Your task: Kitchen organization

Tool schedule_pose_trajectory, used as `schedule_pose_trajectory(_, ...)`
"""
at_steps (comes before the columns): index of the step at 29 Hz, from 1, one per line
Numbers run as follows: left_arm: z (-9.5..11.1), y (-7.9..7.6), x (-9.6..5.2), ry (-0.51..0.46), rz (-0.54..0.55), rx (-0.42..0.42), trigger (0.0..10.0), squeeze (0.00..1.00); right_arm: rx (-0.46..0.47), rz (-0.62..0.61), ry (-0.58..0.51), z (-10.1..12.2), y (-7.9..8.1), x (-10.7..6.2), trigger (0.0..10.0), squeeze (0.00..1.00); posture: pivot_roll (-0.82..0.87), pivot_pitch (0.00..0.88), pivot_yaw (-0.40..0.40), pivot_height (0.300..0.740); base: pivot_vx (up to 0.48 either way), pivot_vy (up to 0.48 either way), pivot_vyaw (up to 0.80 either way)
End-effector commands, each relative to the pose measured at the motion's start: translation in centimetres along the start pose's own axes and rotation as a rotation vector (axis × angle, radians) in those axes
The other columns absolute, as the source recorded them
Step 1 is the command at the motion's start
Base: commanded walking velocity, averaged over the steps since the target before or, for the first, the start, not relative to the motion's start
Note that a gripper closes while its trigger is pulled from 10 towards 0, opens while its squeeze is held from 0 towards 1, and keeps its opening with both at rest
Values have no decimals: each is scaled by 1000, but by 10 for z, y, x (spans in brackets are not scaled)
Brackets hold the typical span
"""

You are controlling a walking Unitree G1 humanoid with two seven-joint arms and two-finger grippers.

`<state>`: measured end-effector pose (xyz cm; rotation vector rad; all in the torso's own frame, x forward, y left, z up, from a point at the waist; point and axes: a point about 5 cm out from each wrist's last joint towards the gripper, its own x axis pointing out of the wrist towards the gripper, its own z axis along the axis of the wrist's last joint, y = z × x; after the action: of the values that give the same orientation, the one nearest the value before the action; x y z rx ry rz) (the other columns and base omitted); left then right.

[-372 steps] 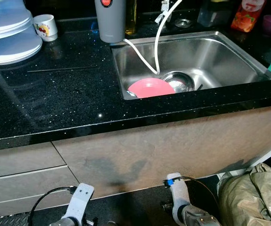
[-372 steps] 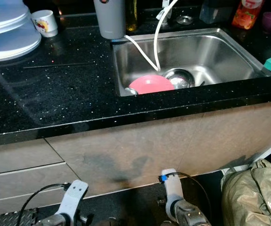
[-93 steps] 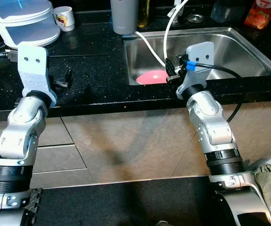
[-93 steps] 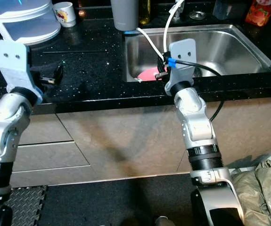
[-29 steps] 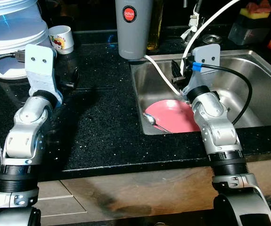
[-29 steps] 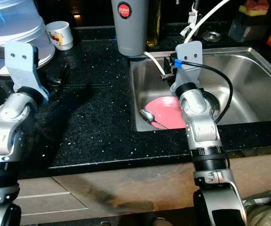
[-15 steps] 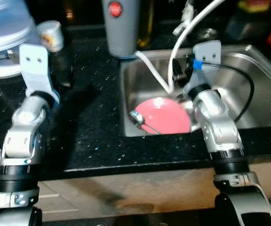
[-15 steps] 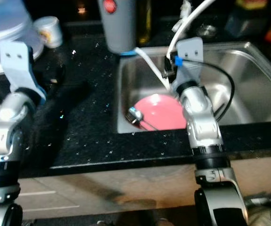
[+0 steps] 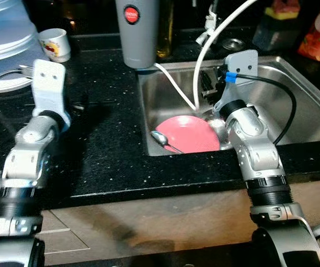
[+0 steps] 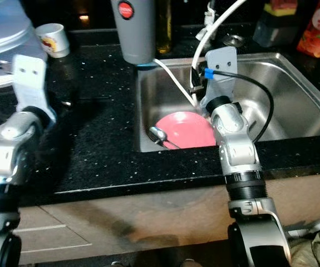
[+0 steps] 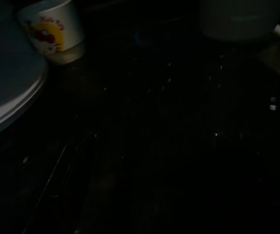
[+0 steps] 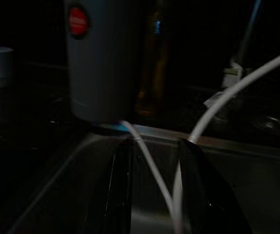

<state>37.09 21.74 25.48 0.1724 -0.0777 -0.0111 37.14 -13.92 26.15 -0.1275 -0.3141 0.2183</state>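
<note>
A pink plate (image 9: 186, 134) lies flat in the steel sink (image 9: 293, 105), at its near left corner; its right edge is hidden behind the right arm. A spoon (image 9: 165, 141) rests on the plate's left rim, bowl toward the sink's left wall, its handle running on toward the near sink wall, where the table's front edge cuts it off.

The right gripper (image 12: 152, 190) hangs over the sink just behind the plate, its two black fingers (image 12: 118, 195) spread apart, with a white hose (image 9: 204, 50) passing between them; whether they touch it is hard to tell in the dark wrist view. Beyond stands a grey tumbler (image 9: 139, 30) on the black table (image 9: 101, 156).

The left gripper's fingers are lost in shadow, so I cannot tell their state; its wrist view dimly shows a white cup (image 11: 52, 29) beside a large plastic container (image 9: 6, 33).
</note>
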Motion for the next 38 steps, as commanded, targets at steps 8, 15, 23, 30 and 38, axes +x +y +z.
schedule_pose_trajectory(8,0,15,33,133,30,-10,10000,1000,-6,12,0,0,3,-1,10000,0,20,133,-1,740,0,0,0)
schedule_pose_trajectory(15,6,40,39,211,148,-178,10000,0,-23,4,-3,1,1,-5,10000,0,13,151,20,740,0,0,0)
schedule_pose_trajectory(23,4,38,39,331,60,-112,10000,0,-43,-19,-5,3,-8,-7,10000,0,14,163,31,740,0,0,0)
schedule_pose_trajectory(30,1,1,33,411,-328,-44,10000,0,-47,-23,-2,3,-11,-8,10000,0,18,172,23,740,0,0,0)
schedule_pose_trajectory(38,20,-36,-14,283,-852,83,10000,0,-52,-21,-8,6,-13,-4,10000,0,18,175,12,740,0,0,0)
